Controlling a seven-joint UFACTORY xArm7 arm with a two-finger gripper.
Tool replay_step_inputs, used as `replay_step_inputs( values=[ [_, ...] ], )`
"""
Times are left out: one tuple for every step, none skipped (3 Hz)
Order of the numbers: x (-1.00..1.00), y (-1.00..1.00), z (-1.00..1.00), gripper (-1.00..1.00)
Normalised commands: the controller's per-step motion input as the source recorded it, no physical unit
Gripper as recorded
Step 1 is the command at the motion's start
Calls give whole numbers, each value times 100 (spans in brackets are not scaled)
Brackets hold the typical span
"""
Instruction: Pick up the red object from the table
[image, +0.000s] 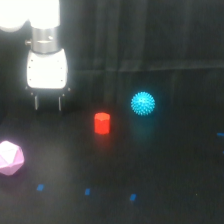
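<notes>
Red object (102, 123) between spiky blue ball (143, 103) and jaws; pink polyhedron (10, 158) apart

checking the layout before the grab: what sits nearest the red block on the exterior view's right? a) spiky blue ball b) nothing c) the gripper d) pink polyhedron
a: the spiky blue ball lies just to the exterior view's right of the red block, while the pink polyhedron and gripper are on its left.
</notes>
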Motion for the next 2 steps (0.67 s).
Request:
replay_step_inputs(
  values=[
    [100,-81,-100,59],
    [98,10,-34,81]
  ],
)
